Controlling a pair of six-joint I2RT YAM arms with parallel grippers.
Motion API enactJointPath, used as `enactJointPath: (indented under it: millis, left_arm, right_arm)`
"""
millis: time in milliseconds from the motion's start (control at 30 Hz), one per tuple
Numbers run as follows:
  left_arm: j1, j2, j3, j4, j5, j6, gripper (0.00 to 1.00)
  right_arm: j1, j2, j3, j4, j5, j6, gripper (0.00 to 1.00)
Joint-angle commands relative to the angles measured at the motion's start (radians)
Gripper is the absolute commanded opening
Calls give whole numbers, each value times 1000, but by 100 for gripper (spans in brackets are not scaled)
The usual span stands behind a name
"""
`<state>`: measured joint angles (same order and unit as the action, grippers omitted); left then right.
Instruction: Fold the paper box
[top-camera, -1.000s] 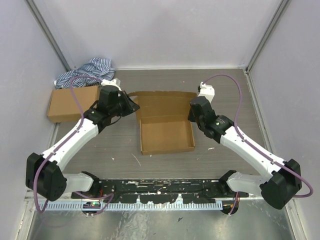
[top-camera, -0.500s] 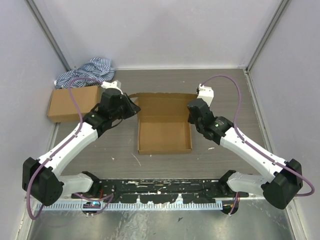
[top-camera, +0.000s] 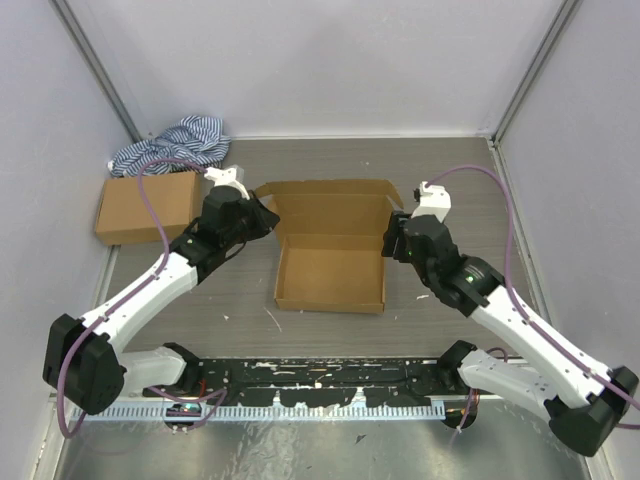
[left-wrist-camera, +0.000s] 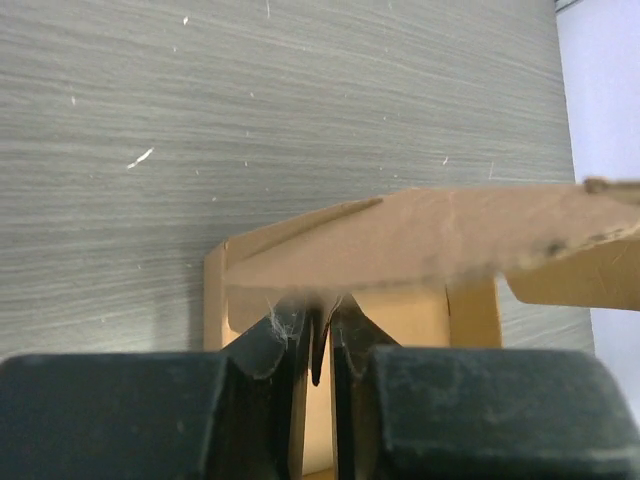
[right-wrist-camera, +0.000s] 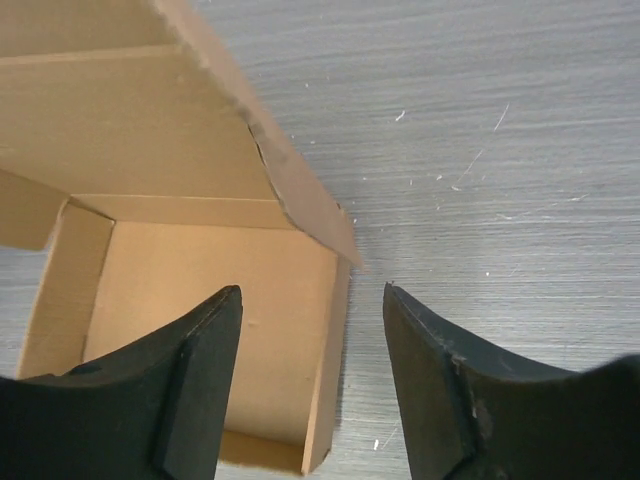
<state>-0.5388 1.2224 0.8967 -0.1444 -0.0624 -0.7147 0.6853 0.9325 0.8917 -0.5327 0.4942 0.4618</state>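
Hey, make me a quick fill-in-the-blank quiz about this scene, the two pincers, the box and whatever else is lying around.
1. The left pincer is ___ on the edge of the box lid.
2. The right pincer is ___, holding nothing.
3. The striped cloth lies in the far ___ corner.

Missing words: shut; open; left.
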Motion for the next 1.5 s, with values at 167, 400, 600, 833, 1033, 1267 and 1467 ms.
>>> enactJointPath:
  millis: [167,400,600,833,1033,1267,1467]
  left_arm:
    - [-1,-100,-127,214,-15,159,17]
    - [-11,-148,-141,263,-39,354,18]
    - [-16,-133,-125,275,-28,413,18]
    - [-16,-119,-121,282,-24,442,17]
    - [-17,-117,-119,283,-15,445,16]
    - [-18,-115,-117,271,-5,435,13]
    - [-21,-124,-112,247,-8,423,11]
  right_arm:
    - [5,-86,92,-93,155,-77,76]
    - [4,19,47,33,172,-170,71]
    - [-24,102,46,149,115,-248,64]
    - [-154,223,84,214,-52,-285,64]
    - [-282,296,139,248,-314,-317,62]
    - [-286,368,230,240,-435,-358,53]
    - [-285,403,260,216,-399,-329,27]
